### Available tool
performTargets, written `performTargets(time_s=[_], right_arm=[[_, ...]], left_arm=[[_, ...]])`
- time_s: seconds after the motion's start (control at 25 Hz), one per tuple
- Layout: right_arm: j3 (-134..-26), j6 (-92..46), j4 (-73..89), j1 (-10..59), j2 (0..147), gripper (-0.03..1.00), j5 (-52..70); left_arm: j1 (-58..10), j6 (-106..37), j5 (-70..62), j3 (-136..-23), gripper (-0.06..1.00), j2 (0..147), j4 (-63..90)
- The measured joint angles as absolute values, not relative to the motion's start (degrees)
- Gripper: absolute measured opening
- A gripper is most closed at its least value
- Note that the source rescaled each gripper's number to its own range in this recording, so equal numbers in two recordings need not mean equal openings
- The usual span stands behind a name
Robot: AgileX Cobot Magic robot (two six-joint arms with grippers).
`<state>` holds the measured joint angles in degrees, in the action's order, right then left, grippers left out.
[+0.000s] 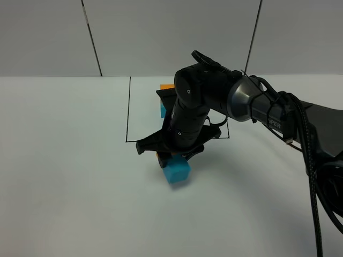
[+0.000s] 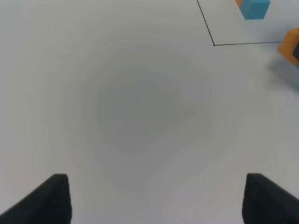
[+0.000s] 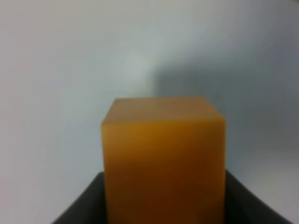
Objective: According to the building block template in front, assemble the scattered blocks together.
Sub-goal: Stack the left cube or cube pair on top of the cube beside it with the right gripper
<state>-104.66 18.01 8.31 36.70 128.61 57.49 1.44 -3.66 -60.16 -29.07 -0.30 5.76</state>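
Observation:
An orange cube [image 3: 163,158] fills the right wrist view, and my right gripper [image 3: 163,207] is shut on it, dark fingers [image 3: 81,207] showing at either side. From above, my right gripper [image 1: 166,155] reaches across the middle, just in front of the black-lined rectangle [image 1: 128,115]. Only a sliver of the orange cube [image 1: 159,157] shows under it, right beside the cyan cube [image 1: 176,171] held up with it. The template's orange [image 1: 167,85] and cyan [image 1: 162,110] cubes peek out behind the arm. My left gripper [image 2: 156,200] is open over bare table.
The white table [image 1: 64,160] stretches to both sides, with a grey wall behind. The right arm's cables [image 1: 313,176] hang at the right. The left wrist view catches the frame's corner line [image 2: 214,44], the template's cyan cube [image 2: 255,8] and the held orange cube [image 2: 289,43].

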Motion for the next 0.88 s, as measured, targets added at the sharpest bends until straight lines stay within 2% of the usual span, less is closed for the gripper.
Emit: performTargets(time_s=[0.2, 0.44, 0.88], right_arm=[[-104.66, 28.34, 8.21, 36.75, 128.79, 0.01, 57.44], [-104.66, 36.81, 0.68, 36.75, 131.02, 0.01, 56.99], [-104.66, 42.71, -3.23, 36.75, 132.46, 0.01, 56.31]], left_arm=[[1.44, -3.66, -60.16, -29.07, 0.79, -0.30, 5.76], [1.44, -3.66, -60.16, -29.07, 0.79, -0.30, 5.76], [1.44, -3.66, -60.16, -29.07, 0.79, -0.30, 5.76]])
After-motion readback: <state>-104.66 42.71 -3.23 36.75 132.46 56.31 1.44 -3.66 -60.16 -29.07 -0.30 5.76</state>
